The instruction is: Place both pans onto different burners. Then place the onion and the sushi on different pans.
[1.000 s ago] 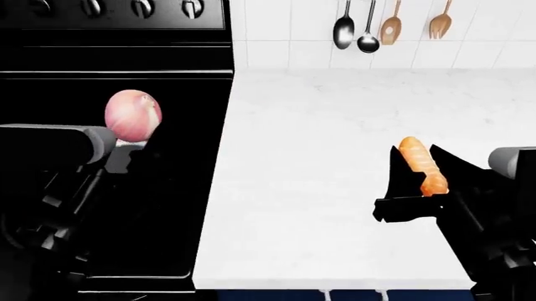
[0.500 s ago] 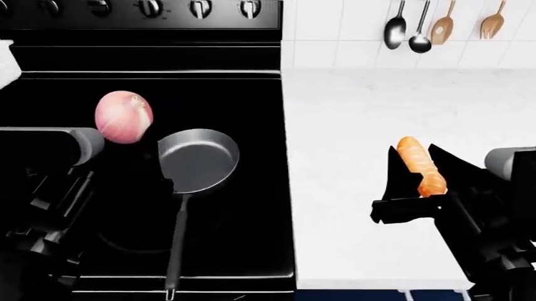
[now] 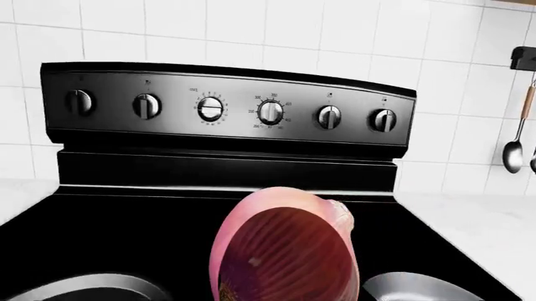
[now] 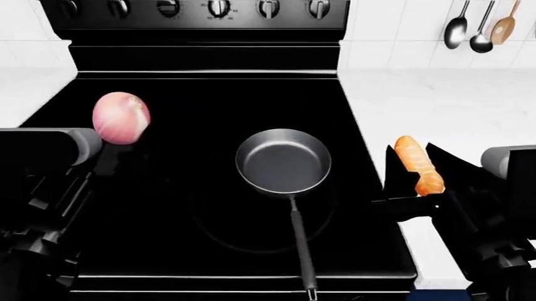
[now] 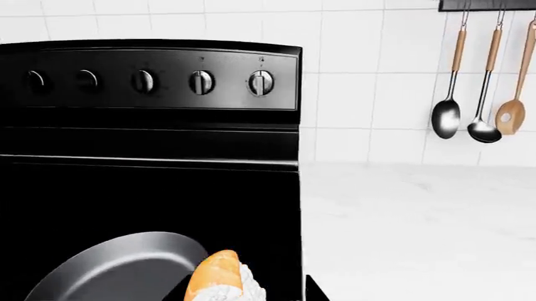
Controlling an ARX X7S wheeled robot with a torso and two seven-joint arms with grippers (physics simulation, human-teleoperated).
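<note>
Pink onion (image 4: 122,118) sits clamped in your left gripper (image 4: 117,147) jaws above the stovetop (image 4: 167,207). Your right gripper (image 4: 416,182) jaws clamp the sushi (image 4: 418,165), just beside the steel pan (image 4: 283,161).

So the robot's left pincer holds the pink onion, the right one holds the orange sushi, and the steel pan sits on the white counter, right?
Nearly. The steel pan sits on the black stovetop, not the counter, as the head view shows. The rest holds: the left pincer carries the onion and the right pincer carries the sushi.
</note>
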